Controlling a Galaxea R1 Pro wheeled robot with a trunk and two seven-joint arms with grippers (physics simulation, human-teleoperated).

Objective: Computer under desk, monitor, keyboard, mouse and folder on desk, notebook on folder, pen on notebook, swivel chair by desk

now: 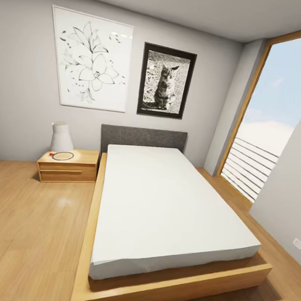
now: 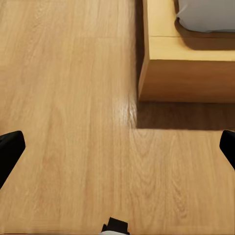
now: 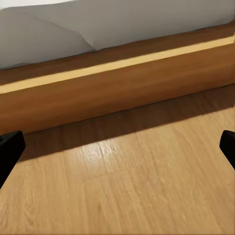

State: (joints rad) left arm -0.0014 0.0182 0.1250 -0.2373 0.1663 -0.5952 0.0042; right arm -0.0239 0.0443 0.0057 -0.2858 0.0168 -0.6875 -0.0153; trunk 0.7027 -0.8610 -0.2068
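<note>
The head view looks across a bedroom (image 1: pixel 30 76) with pale grey walls and a wooden plank floor (image 1: pixel 18 236). A low bed (image 1: pixel 170 207) with a white mattress, a light wood frame and a grey headboard (image 1: pixel 142 139) takes up the middle and lies directly ahead. To its left, against the wall, stands a small oak nightstand (image 1: pixel 66 168) carrying a white lamp (image 1: pixel 61 136) and a small ring-shaped item beside a red dot, too small to identify. Above hang a large flower drawing (image 1: pixel 89 59) and a black-framed cat photograph (image 1: pixel 165 81). A tall window (image 1: pixel 277 123) with a wood frame opens on the right, with slatted railing behind it.

The left wrist view adds the near corner of the bed frame (image 2: pixel 186 73) seen from above, with the mattress edge (image 2: pixel 205 14) on it and bare floor below the left hand (image 2: pixel 117 147), whose dark fingertips (image 2: pixel 10 149) sit at opposite edges of the picture, spread wide with nothing between them. The right wrist view shows the foot end of the bed frame (image 3: pixel 117 93) low and close, with the right hand (image 3: pixel 117 147) equally wide apart and empty over the floor.
</note>
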